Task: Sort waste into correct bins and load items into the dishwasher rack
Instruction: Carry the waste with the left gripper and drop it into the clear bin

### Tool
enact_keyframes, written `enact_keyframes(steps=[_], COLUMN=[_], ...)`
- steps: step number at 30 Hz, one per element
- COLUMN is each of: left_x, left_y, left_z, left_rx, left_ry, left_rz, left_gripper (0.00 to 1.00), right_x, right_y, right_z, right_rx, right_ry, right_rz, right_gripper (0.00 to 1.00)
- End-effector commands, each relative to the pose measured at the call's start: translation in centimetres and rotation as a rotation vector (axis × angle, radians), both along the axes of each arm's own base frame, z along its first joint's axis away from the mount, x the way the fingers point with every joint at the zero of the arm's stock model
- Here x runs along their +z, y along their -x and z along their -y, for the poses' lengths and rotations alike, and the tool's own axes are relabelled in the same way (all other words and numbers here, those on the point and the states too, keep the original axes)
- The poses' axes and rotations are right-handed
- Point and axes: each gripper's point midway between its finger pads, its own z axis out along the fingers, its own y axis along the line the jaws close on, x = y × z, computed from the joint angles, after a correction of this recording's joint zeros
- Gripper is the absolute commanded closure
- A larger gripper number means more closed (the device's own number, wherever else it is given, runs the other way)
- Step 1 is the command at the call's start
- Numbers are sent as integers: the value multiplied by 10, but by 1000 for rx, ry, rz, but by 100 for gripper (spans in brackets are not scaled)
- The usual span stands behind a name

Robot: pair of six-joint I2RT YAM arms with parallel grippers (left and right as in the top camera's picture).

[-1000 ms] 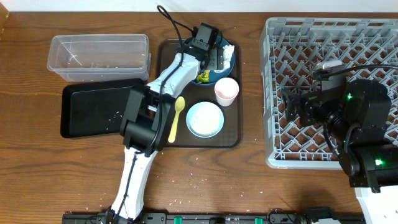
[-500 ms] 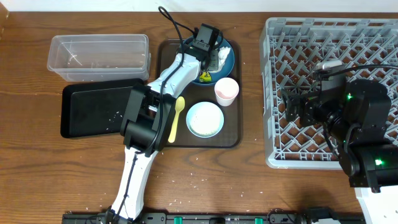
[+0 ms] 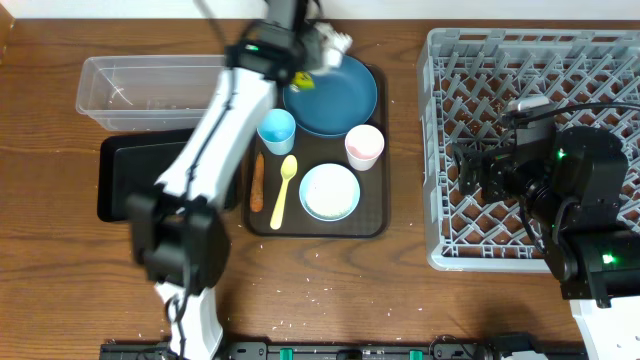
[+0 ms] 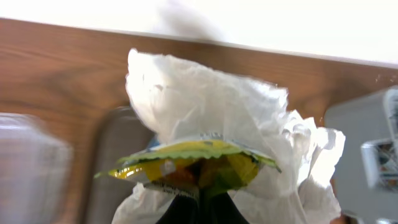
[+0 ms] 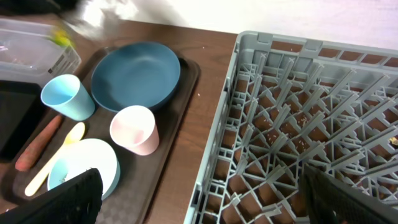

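My left gripper is shut on crumpled white tissue together with the yellow-green wrapper, held in the air above the far rim of the dark blue plate. The tissue shows beside the wrist in the overhead view. On the brown tray stand the light blue cup, the pinkish cup and the white bowl. There too lie the yellow spoon and an orange-brown sausage stick. My right gripper hangs open over the grey dishwasher rack.
The clear tub sits at the back left, with the shallow black tray just in front of it. White rice grains are scattered on the wood under the grey rack. From the right wrist, the rack's wall stands beside the brown tray.
My left gripper shut on the tissue and wrapper on the plate and lifted them up and back. The arm's rise uncovered the blue cup and the sausage stick. The right arm stayed still.
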Motion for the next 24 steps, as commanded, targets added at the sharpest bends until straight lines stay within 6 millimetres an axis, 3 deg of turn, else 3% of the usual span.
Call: enact_keyframes(steps=[1,8,11,15,21,22,24], left_x=[10,-24,-42,-77,-117,-118,-114], left_y=[1,12,11,8,12,13,13], left_z=[-44,-154,-183,-210,-219,-219,-219], left_rx=[72,271,272,209,134,133,135], left_ry=[-53,-137,-181,-263,-313,-314,-314], left_rz=[-5,-161,-205,-276,-377,-382,-373], left_gripper=[94,94,94,94,94,89,47], right_x=[7,7,6,6,6,7,7], right_y=[-1,-1,-1,-1,-1,-1,-1], right_z=[3,3,3,3,1,1,1], right_rx=[-5,-3,-3,-4,0,0,0], right_ry=[4,2,2,-1,-8,-8,-8], right_rz=[17,15,13,10,11,12,15], right_gripper=[1,1,1,1,1,1,1])
